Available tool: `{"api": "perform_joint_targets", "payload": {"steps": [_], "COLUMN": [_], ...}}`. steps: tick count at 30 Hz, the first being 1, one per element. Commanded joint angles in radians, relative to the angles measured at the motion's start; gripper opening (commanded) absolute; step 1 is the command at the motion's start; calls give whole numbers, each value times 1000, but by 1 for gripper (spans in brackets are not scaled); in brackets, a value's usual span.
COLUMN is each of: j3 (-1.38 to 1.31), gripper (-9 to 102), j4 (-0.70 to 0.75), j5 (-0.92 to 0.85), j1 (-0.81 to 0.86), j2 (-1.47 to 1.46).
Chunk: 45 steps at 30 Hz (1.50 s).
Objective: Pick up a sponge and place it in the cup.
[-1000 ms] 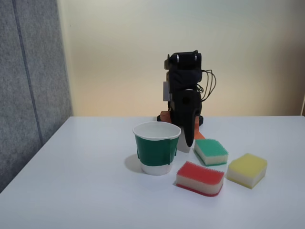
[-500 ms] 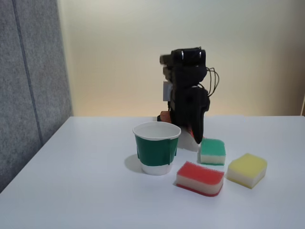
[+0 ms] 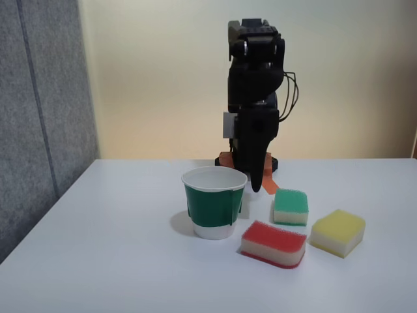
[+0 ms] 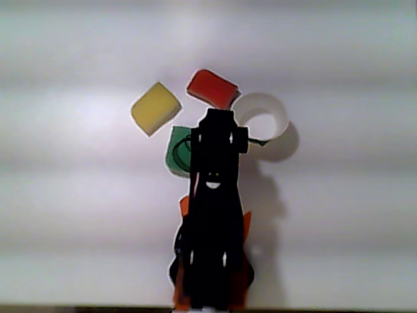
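My gripper (image 3: 258, 184) hangs tip-down behind the cup (image 3: 214, 202), how far parted I cannot tell, and the sponge (image 3: 273, 242) lies on the worktop (image 3: 111, 261) nearer the fixed view's camera, slightly right of my tip, long axis running left-right.

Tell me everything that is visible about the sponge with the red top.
The red-topped sponge is a rounded rectangle with a rough red scrub layer over thicker cream foam. It lies flat on the white table, red side up, turned slightly askew. In the fixed view it sits right of the cup, in front of the green sponge and left of the yellow sponge, touching none of them. The gripper hangs above the table behind it, not touching it.
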Motion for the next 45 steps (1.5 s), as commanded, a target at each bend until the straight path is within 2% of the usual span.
{"api": "perform_joint_targets", "payload": {"steps": [1,13,25,36,45], "j3": [-147,-454,-726,-660,-535], "gripper": [0,0,0,0,2], "j4": [20,141,163,32,-51], "j5": [-100,-167,-250,-239,-69], "j1": [26,21,23,-11,6], "j2": [-112,-308,-538,-581,-531]}}
